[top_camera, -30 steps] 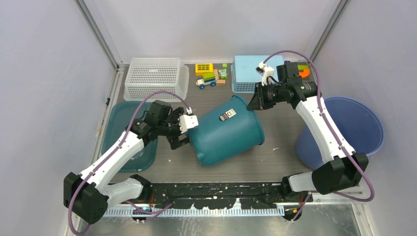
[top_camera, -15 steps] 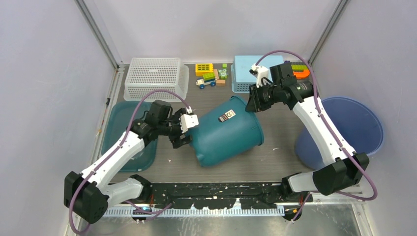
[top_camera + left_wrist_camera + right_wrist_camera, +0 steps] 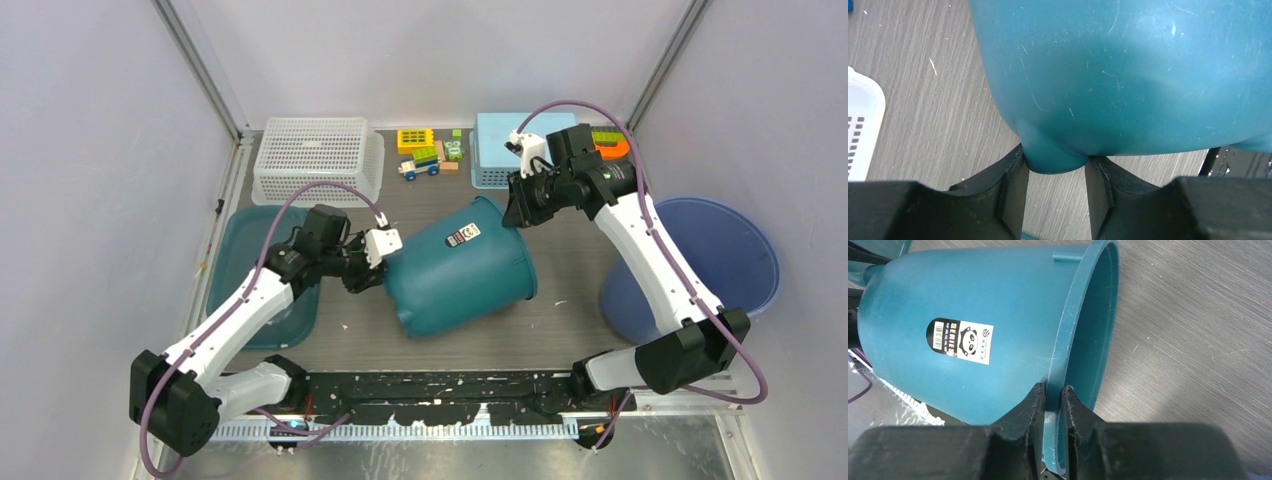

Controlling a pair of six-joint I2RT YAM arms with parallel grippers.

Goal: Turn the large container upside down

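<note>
teal bucket [image 3: 458, 268]: on its side between my two pincers, mouth toward the right one.
right pincer [image 3: 1053, 396]: clenched on rim.
left pincer [image 3: 1055, 167]: pinching base bump.
handling: stiff, smooth plastic, likely light; rim grips best.

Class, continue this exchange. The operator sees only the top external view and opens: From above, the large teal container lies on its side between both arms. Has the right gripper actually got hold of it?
Observer: Yes. In the right wrist view, the right gripper pinches the rim of the large container, with one finger inside the mouth and one outside.
Operator: And the left gripper, at the base end?
Observer: In the left wrist view, the left gripper has a small bump on the base edge between its fingers, and both touch it.
Operator: What is that label on the side?
Observer: A sticker with a barcode and a panda face.
</note>
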